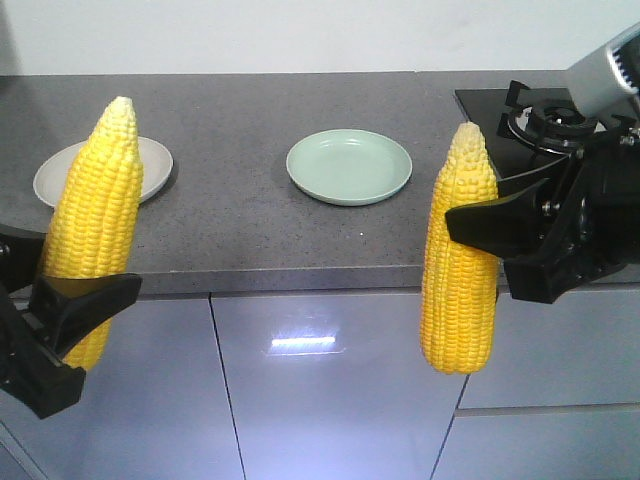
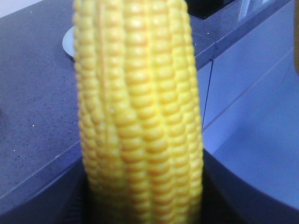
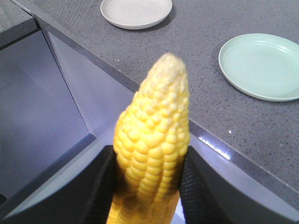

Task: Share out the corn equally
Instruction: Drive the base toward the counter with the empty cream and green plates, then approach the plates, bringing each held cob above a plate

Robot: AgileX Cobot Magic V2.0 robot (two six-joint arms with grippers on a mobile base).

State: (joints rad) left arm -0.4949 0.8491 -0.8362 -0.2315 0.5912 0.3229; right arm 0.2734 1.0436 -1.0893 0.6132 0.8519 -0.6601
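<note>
Two yellow corn cobs stand upright in the air in front of the counter edge. My left gripper (image 1: pixel 75 300) is shut on the left corn (image 1: pixel 92 215), which fills the left wrist view as a wall of kernels (image 2: pixel 140 116). My right gripper (image 1: pixel 470 225) is shut on the middle of the right corn (image 1: pixel 460 260); in the right wrist view its black fingers (image 3: pixel 100 186) press both sides of that corn (image 3: pixel 152 140), its pale tip up. A white plate (image 1: pixel 150 165) lies at the left, partly behind the left cob, and a pale green plate (image 1: pixel 349 166) lies mid-counter, both with nothing on them.
The plates rest on a dark grey speckled counter (image 1: pixel 250 230) above glossy grey cabinet fronts (image 1: pixel 330 390). A black gas hob (image 1: pixel 545 120) occupies the back right corner, behind the right arm.
</note>
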